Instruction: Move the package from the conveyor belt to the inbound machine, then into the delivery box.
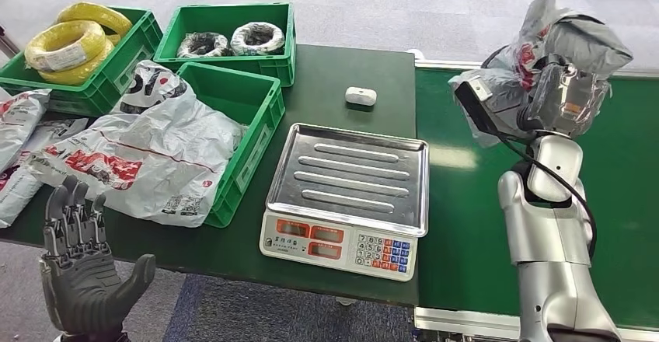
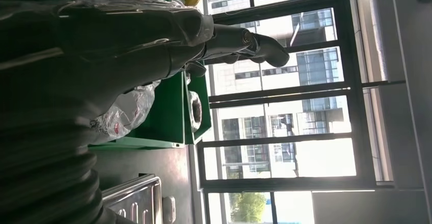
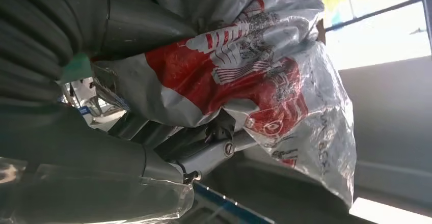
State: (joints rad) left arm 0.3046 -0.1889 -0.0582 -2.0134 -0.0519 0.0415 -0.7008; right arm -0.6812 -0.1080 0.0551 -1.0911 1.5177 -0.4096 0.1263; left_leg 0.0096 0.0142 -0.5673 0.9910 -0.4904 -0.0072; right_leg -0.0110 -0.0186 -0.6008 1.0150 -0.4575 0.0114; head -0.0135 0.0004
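Grey plastic with red print wraps the package [image 1: 571, 43], which the right hand [image 1: 556, 97] grips, fingers closed around it, raised above the conveyor belt [image 1: 622, 202] and well to the right of the scale [image 1: 350, 183]. Lifted clear of the belt, it looks ready to be carried across to the scale's steel tray, presumably the inbound machine. Left of the scale, green crates [image 1: 233, 101] hold coils and another bag. The left hand [image 1: 81, 272] waits at the bench [image 1: 342, 70] edge, fingers spread, holding nothing.
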